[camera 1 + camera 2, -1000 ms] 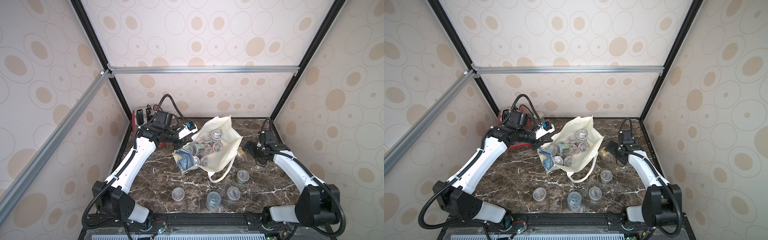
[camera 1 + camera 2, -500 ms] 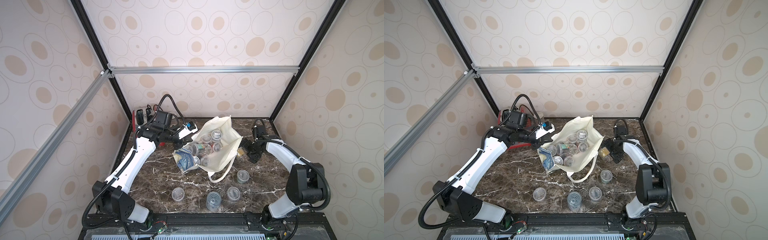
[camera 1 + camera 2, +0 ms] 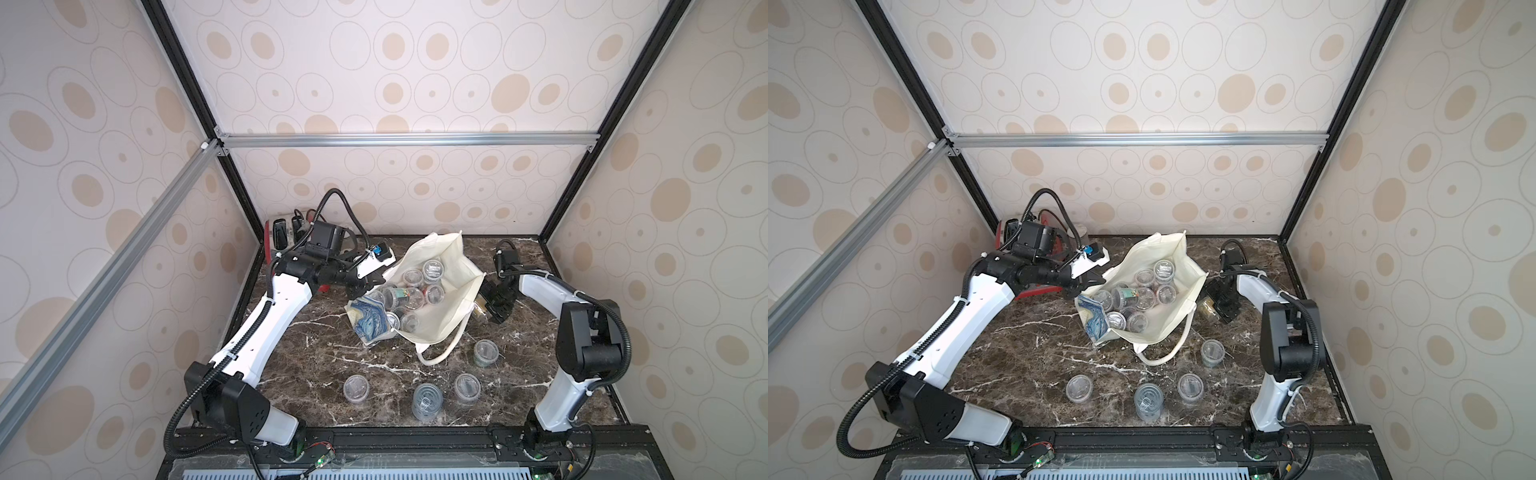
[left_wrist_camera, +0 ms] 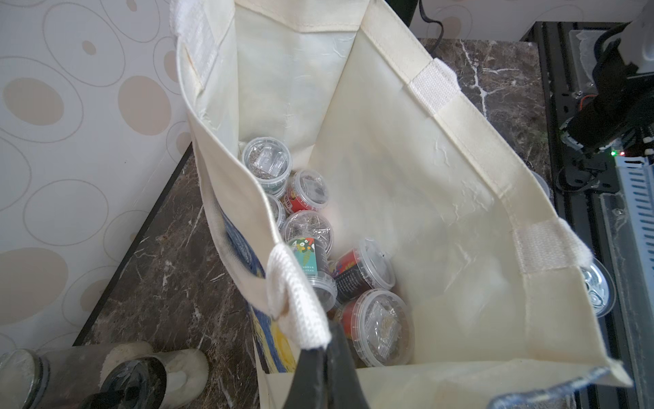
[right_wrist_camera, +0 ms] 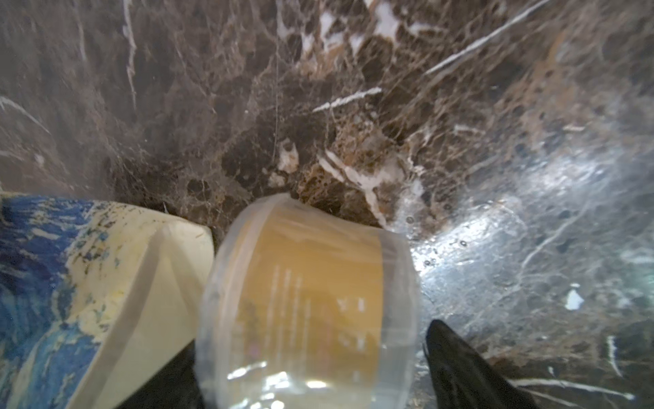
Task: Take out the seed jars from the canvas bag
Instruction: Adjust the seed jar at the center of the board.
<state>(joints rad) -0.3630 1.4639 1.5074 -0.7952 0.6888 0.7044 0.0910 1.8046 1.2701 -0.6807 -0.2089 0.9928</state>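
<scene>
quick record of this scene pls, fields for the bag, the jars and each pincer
bag: canvas bag, mouth open, on marble table
in bag: several seed jars
left pincer: shut on bag handle at the rim
right pincer: straddles yellow-label jar lying beside the bag; grip unclear
front of table: three small jars and a larger clear jar, upright

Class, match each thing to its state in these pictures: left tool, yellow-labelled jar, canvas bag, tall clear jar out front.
Things:
A left tool
B yellow-labelled jar
C canvas bag
D tall clear jar

States:
1 open-mouthed, small jars inside
2 upright near the table's front edge
3 shut on the bag's handle strap
4 lying on its side between the right tool's jaws

Pairs: A-3; B-4; C-1; D-2
</scene>
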